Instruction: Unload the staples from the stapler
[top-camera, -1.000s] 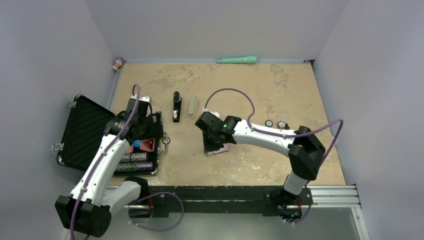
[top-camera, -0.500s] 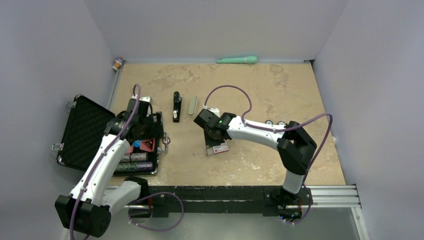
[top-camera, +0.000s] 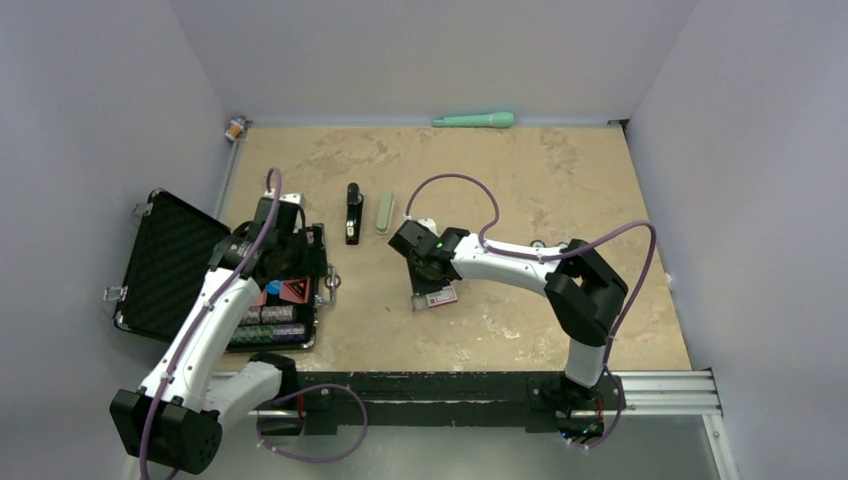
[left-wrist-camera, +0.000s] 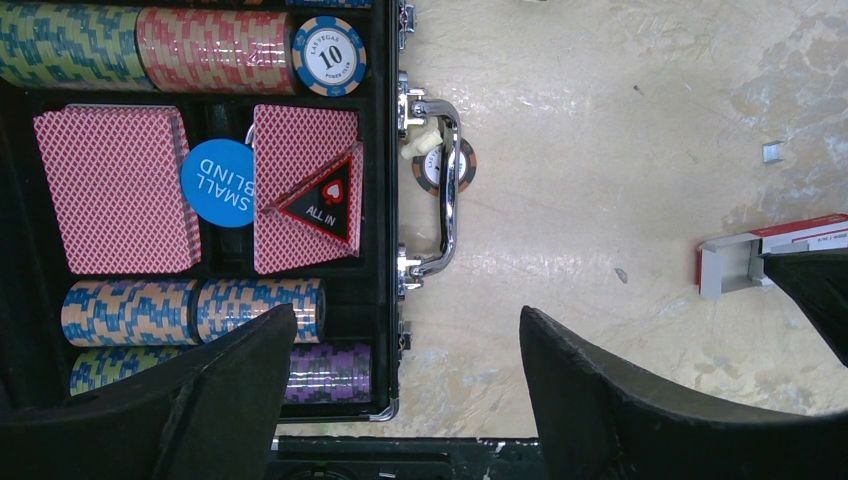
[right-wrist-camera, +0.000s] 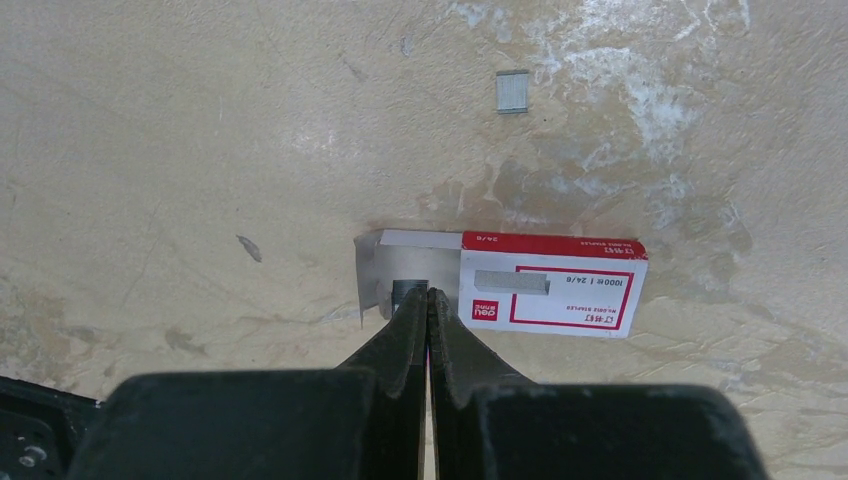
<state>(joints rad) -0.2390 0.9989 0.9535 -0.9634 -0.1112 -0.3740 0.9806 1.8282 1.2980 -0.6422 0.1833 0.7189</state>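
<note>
Fingers on right closed at box mouth; left fingers spread astride case edge.

Top view: stapler too small to tell if loaded; staple box half under right arm. Left wrist: box cut by right edge. Grey bit at box mouth, maybe contents, partly behind right gripper.

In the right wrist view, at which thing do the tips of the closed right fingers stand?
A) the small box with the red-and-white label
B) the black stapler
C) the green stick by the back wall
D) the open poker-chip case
A: the shut right fingers end right at the open grey end of the small red-and-white box; whether they touch it cannot be told.
</note>
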